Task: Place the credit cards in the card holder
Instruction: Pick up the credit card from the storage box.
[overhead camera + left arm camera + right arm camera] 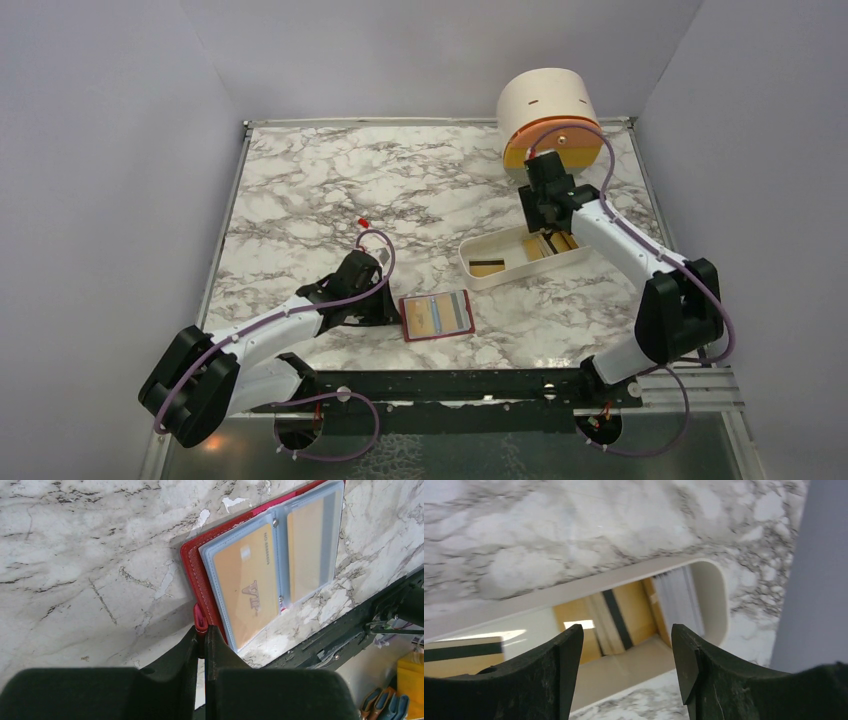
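The red card holder (437, 316) lies open on the marble near the front, its clear sleeves holding tan and bluish cards. My left gripper (391, 308) is shut on the holder's red tab at its left edge; the left wrist view shows the gripper (201, 634) pinching the tab (200, 621), with tan cards (247, 585) in the sleeves. My right gripper (548, 215) hangs open and empty over the right end of the white tray (478, 281). The right wrist view shows the gripper (626, 635) above tan credit cards (636, 610) with dark stripes lying in the tray (718, 605).
A round cream drawer unit (547, 105) with an orange drawer stands at the back right, just behind my right gripper. Another tan card (488, 267) lies at the tray's left end. A black rail (450, 385) runs along the table's near edge.
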You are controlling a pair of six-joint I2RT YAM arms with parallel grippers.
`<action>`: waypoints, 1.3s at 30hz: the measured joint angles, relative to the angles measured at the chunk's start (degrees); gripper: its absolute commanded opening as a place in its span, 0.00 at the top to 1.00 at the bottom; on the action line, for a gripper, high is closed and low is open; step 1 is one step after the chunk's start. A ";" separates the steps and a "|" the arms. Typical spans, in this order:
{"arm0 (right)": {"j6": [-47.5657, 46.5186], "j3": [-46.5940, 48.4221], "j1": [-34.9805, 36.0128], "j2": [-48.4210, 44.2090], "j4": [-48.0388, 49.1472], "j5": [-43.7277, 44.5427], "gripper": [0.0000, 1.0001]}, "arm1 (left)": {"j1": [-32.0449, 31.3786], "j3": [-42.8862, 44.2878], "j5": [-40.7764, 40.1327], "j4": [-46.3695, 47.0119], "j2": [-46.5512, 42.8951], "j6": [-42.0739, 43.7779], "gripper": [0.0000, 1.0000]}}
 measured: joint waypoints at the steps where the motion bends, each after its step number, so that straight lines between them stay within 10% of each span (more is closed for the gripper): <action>1: -1.25 -0.57 -1.79 -0.66 0.11 1.40 0.34 | 0.00 0.00 0.04 0.04 0.00 0.00 1.00; 22: -14.40 -4.96 -10.58 5.90 6.86 6.27 0.41 | 0.00 -0.02 1.07 1.14 -0.11 0.20 1.00; 39: -14.69 -5.35 -10.69 8.66 8.85 7.58 0.66 | 0.00 -0.02 1.11 1.55 0.52 0.37 1.00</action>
